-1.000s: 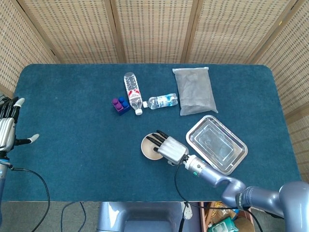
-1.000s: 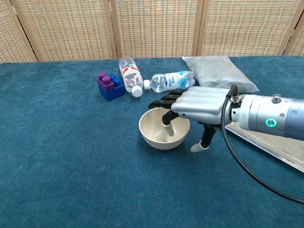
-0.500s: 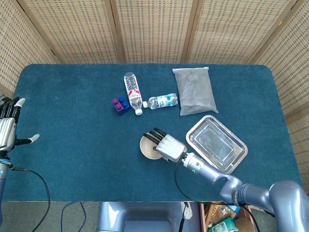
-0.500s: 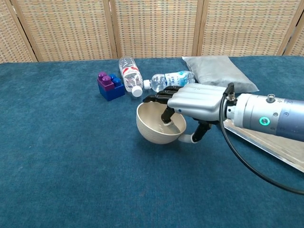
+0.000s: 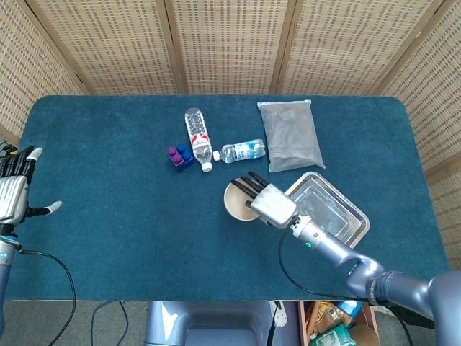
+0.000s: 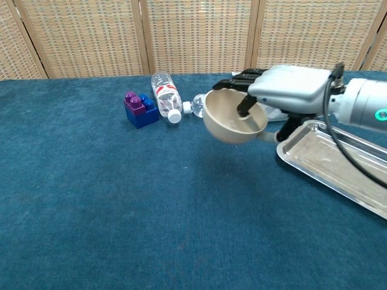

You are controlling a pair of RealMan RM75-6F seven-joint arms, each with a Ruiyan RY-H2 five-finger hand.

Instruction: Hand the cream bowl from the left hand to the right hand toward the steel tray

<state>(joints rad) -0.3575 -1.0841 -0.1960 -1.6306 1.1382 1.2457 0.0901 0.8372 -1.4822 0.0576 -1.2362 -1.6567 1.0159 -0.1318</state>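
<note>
While our left hand point(image 5: 14, 193) waits empty with fingers spread at the table's far left edge, we judge the small round cream bowl point(image 6: 233, 116) light, rigid and smooth-walled, so our right hand point(image 6: 289, 90) pinches its rim, lifted beside the rectangular steel tray point(image 6: 338, 164).

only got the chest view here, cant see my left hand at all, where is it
Observer: Your left hand is at the table's far left edge, fingers spread, holding nothing.
Operator: ok and is the bowl over the tray yet
Observer: Not yet. From the head view the round cream bowl, held by your right hand, sits just left of the rectangular steel tray.
Operator: anything sitting in the tray
Observer: No, the head view shows its whole floor bare.
</note>
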